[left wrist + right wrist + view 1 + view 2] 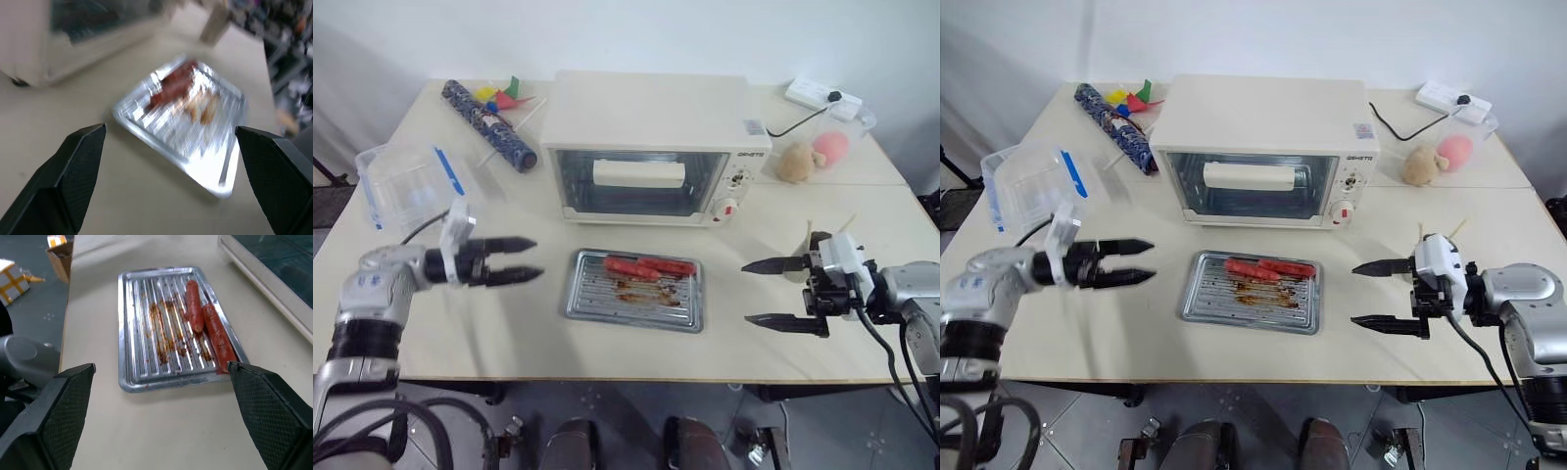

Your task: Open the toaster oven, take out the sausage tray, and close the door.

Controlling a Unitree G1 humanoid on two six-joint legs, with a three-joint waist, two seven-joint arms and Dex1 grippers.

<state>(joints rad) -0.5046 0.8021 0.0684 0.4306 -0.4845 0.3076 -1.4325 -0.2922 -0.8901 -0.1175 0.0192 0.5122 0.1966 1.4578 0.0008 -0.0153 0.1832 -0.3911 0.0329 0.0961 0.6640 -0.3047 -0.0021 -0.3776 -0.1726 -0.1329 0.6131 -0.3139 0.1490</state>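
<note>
The fingers of the left gripper [528, 260] are seen spread apart with nothing between them, held above the table [460, 333] and pointed toward the sausage tray [636, 291]. A clear plastic box [406, 183] with blue clips is placed behind this gripper. The tray is set flat on the table, just in front of the toaster oven [651, 147], with two red sausages [649, 265] laid along its far edge. The oven door [641, 183] is shut. The right gripper [762, 292] is likewise held wide apart and empty, pointed at the tray from the other side.
</note>
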